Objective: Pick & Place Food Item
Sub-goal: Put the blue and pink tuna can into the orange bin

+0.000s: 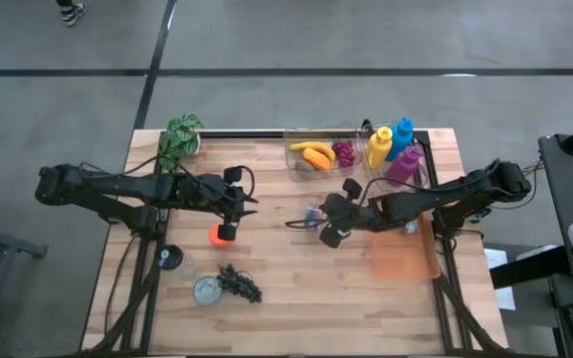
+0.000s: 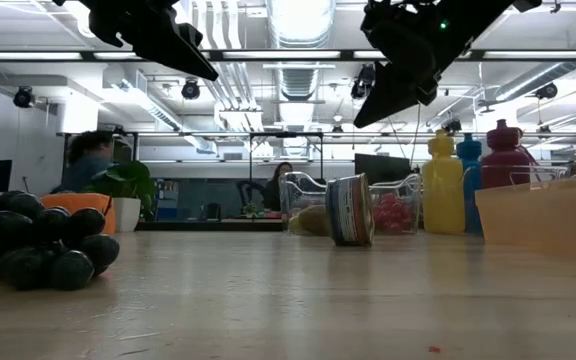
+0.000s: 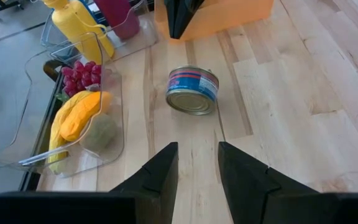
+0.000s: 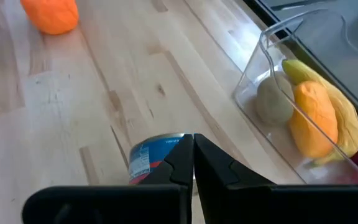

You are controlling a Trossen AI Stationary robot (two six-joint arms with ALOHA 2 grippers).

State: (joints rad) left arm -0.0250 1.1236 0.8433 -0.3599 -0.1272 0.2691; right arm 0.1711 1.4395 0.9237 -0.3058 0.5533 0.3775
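A tin can with a blue and red label lies on its side at mid-table. My right gripper hangs shut just above it, and the low view shows this gripper raised clear of the can. My left gripper is open and empty, raised over the table left of the can, pointing toward it. An orange ball-shaped food item rests on the wood just near of the left gripper.
A clear bin at the far edge holds a banana, an orange item and red grapes. Coloured bottles stand beside it. An orange tray lies at right. Dark grapes, an upright tin and a plant sit at left.
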